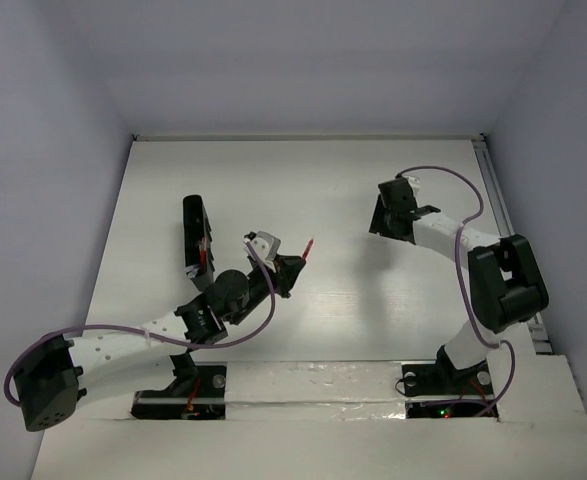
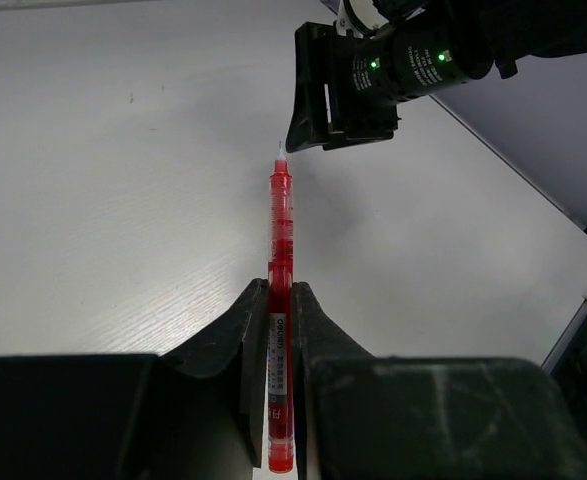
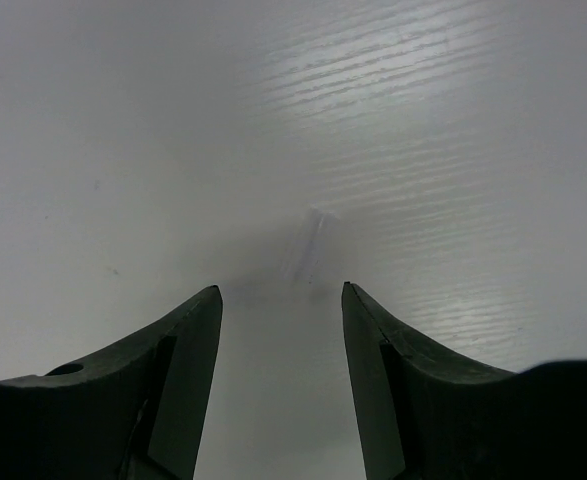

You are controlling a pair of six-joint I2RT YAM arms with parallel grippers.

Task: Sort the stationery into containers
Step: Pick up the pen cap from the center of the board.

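The left fingers [image 2: 241, 335] clench a red pen [image 2: 281, 215] near its back end, its tip aimed at the right arm. The left arm stretches forward, just right of the long black box [image 1: 195, 235]. The right fingers [image 3: 188, 345] hang parted, holding nothing, over the white worktop [image 3: 423, 120], elbow folded back.

white arm links [image 1: 113, 345], black joint housings [image 1: 508, 285], purple cables [image 1: 443, 172] looping; black wedge-shaped claw fingers [image 3: 185, 390], green leds [image 2: 374, 65].

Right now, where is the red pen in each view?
Top external: red pen just left of centre, its tip sticking out of the left gripper.
Left wrist: lower centre, clamped between the fingers, pointing up.
Right wrist: not in it.
Shared landmark: the right gripper, right of the pen from above, beyond its tip in the left wrist view.
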